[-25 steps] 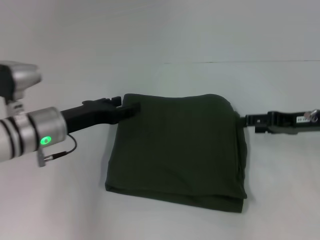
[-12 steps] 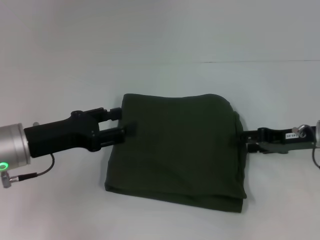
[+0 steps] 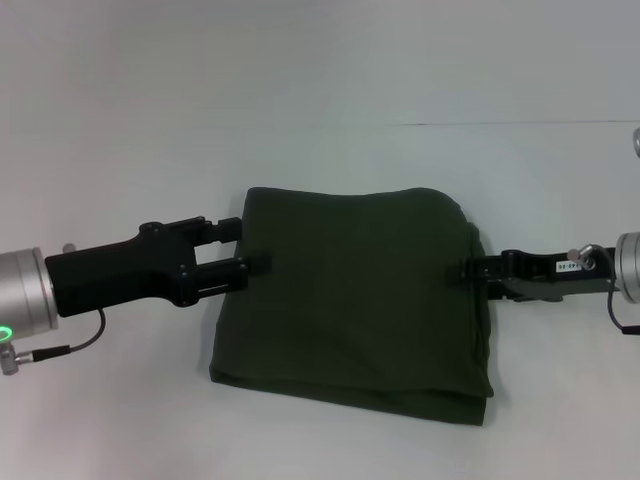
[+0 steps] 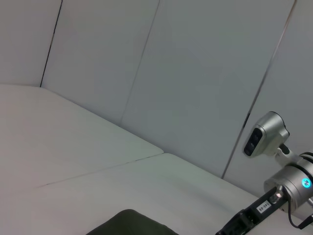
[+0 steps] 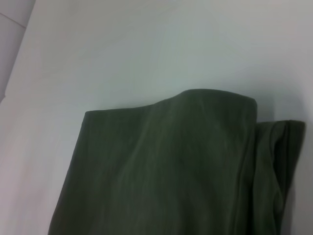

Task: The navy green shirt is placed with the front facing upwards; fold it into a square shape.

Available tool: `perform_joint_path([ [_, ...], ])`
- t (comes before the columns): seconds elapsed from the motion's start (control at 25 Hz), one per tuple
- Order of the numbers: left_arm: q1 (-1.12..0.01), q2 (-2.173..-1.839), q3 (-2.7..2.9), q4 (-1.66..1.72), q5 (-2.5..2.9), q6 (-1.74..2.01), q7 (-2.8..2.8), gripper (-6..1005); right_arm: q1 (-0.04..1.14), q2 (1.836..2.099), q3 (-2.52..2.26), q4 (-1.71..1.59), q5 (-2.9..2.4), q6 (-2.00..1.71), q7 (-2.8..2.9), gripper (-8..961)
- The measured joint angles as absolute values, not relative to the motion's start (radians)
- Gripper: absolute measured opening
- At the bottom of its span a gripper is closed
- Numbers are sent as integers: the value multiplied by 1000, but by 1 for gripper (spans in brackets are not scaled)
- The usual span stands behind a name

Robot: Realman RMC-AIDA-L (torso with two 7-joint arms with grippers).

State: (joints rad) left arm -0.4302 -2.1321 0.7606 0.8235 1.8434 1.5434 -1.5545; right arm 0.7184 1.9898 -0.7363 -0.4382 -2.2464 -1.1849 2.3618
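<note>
Now the shirt [image 3: 355, 295] lies mid-table [image 3: 320, 90] as a soft, matte olive near-square, layered edges stacked along its right side. Left gripper [image 3: 243, 247], fingers spread, hovers above its left edge; right gripper [image 3: 466, 270] touches the right edge, grip unclear.

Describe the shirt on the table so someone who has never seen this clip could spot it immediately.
On the pale table in front of the robot, look midway between the left gripper and the right gripper. The navy green shirt lies there folded into a rough square, dark olive, the only cloth in sight, with no lettering showing.
</note>
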Motion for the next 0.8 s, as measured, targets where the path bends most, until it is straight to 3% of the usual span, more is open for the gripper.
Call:
perform_joint_path([
  [0.8, -436, -2131, 759, 823, 1844, 1537, -1554, 689, 709, 1990, -736, -427, -2247, -1165, 2386, 811],
])
